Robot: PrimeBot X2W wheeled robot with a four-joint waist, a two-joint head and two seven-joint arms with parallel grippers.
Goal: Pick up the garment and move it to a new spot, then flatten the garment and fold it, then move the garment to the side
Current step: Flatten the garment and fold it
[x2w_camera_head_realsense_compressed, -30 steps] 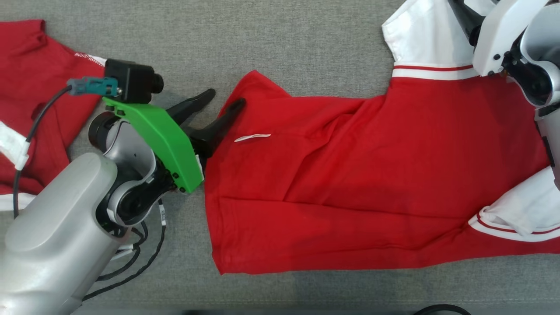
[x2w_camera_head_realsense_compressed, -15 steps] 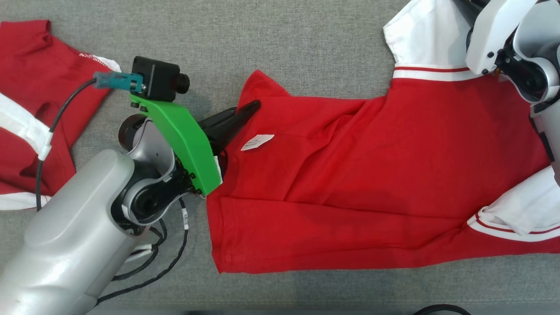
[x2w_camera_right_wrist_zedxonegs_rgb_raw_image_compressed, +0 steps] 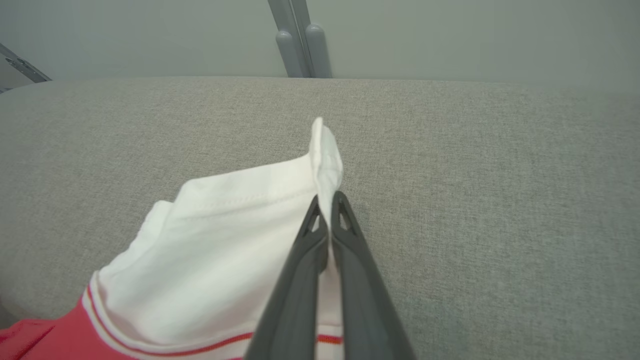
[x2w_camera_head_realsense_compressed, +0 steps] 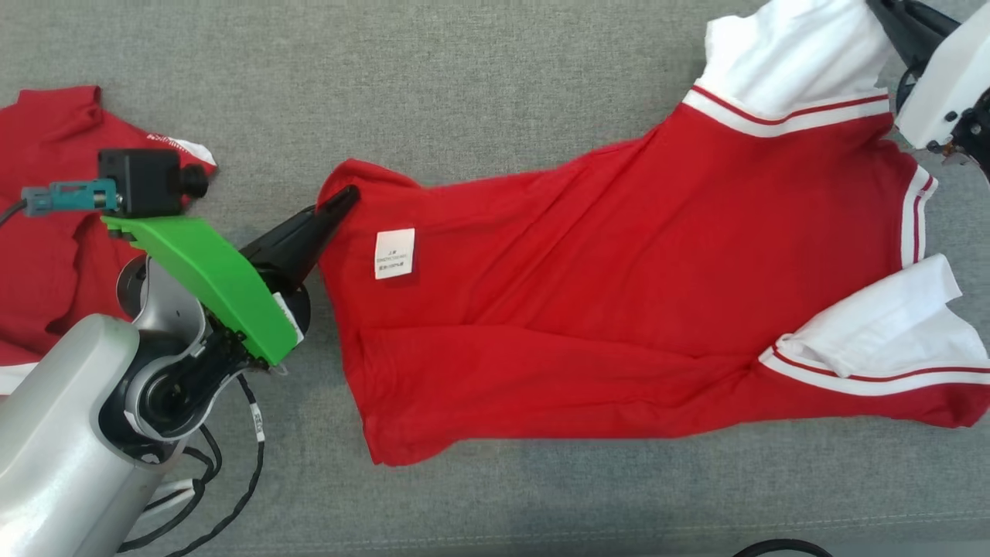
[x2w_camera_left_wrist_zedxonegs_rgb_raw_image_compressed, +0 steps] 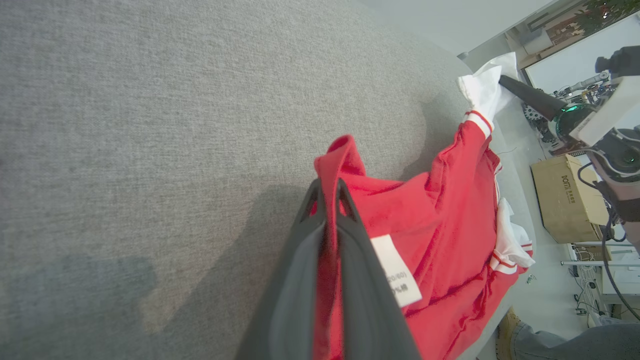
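Note:
The garment (x2w_camera_head_realsense_compressed: 619, 271), a red shirt with white, red-striped sleeves, lies stretched across the grey cloth surface (x2w_camera_head_realsense_compressed: 495, 93). My left gripper (x2w_camera_head_realsense_compressed: 346, 198) is shut on its hem corner at the left, beside a white label (x2w_camera_head_realsense_compressed: 394, 253). The left wrist view shows red cloth (x2w_camera_left_wrist_zedxonegs_rgb_raw_image_compressed: 440, 200) pinched between the closed fingers of my left gripper (x2w_camera_left_wrist_zedxonegs_rgb_raw_image_compressed: 327, 187). My right gripper (x2w_camera_head_realsense_compressed: 882, 9) at the top right is shut on the white sleeve (x2w_camera_head_realsense_compressed: 797, 54). In the right wrist view my right gripper (x2w_camera_right_wrist_zedxonegs_rgb_raw_image_compressed: 327, 202) pinches the sleeve's edge (x2w_camera_right_wrist_zedxonegs_rgb_raw_image_compressed: 225, 240), which is lifted off the surface.
A second red garment (x2w_camera_head_realsense_compressed: 46, 232) lies at the far left, close behind my left arm. Loose cables (x2w_camera_head_realsense_compressed: 232, 480) hang under that arm. Beyond the surface's edge stand a cardboard box (x2w_camera_left_wrist_zedxonegs_rgb_raw_image_compressed: 565, 200) and grey posts (x2w_camera_right_wrist_zedxonegs_rgb_raw_image_compressed: 300, 37).
Both grippers have shut on the garment. The left one drew the hem corner leftward, the right one raised the sleeve, stretching the shirt; the label now lies flatter. The head view shifted too.

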